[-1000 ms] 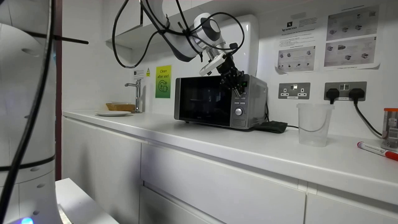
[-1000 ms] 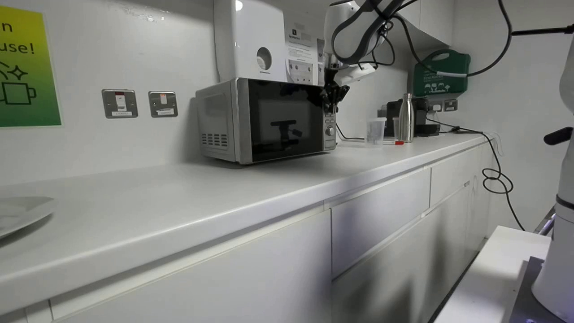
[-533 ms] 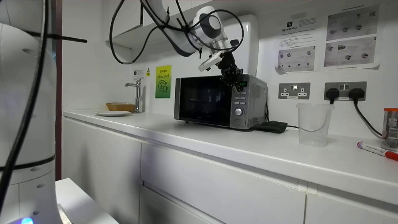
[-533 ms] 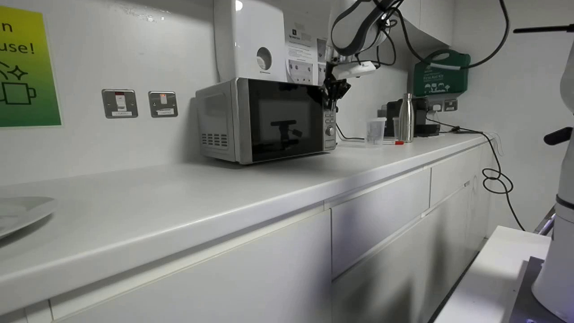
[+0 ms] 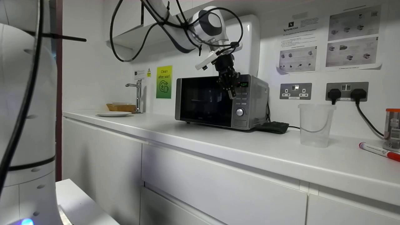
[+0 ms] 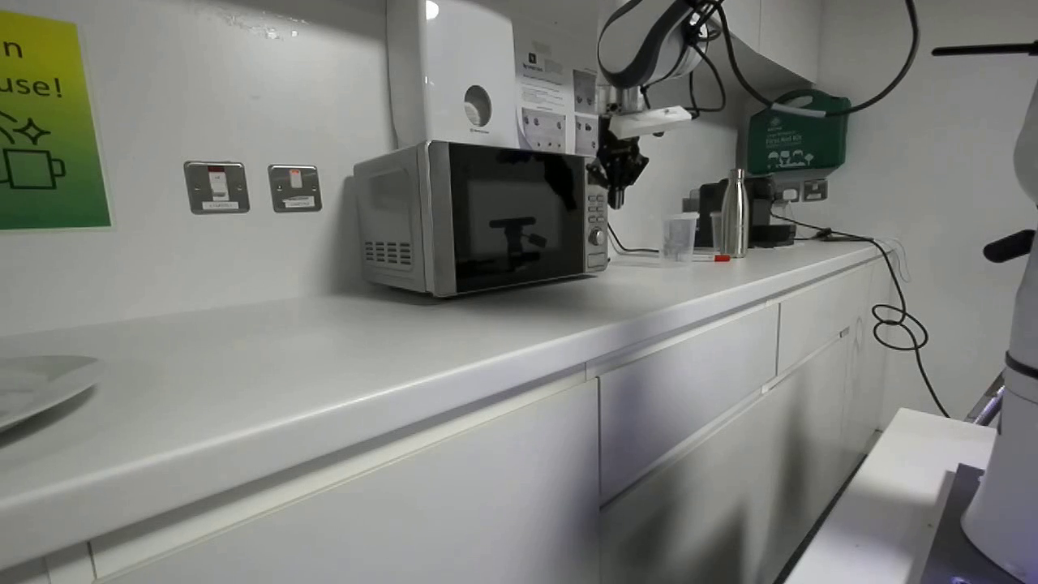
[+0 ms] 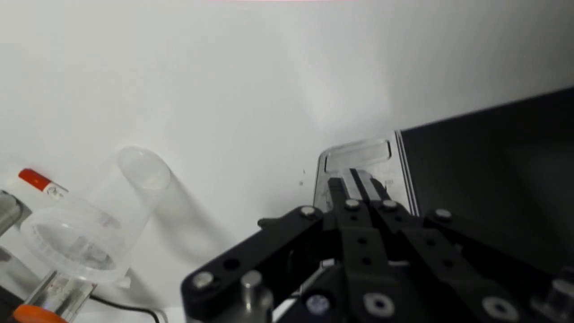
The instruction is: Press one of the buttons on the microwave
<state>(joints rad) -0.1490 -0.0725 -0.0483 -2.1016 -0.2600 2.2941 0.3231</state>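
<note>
- White countertop: runs left to right along the far wall.
- Microwave: on the countertop; black glass door on its left, control strip down its right edge, long axis level.
- Panda arm: reaches in from above on the near side; only arm here.
- Clear plastic bucket: right of the microwave, apart from it; probably not in the way.
- Robotiq gripper: points steeply down. In an exterior view it overlaps the seam between door and strip; in an exterior view the gripper shows just right of the strip. Taken together, I judge it hangs on the near side of the panel, apart from it.
- Green-lit display on top, dial lower, push buttons between. Buttons look about level with the tips and lie on the far side of them. So the press should go far, toward the panel, not down. Which button lines up: can't tell.
- Fingertips: together, pads meeting, nothing held; in the wrist view they cover part of the strip. Looks like no press yet.
</note>
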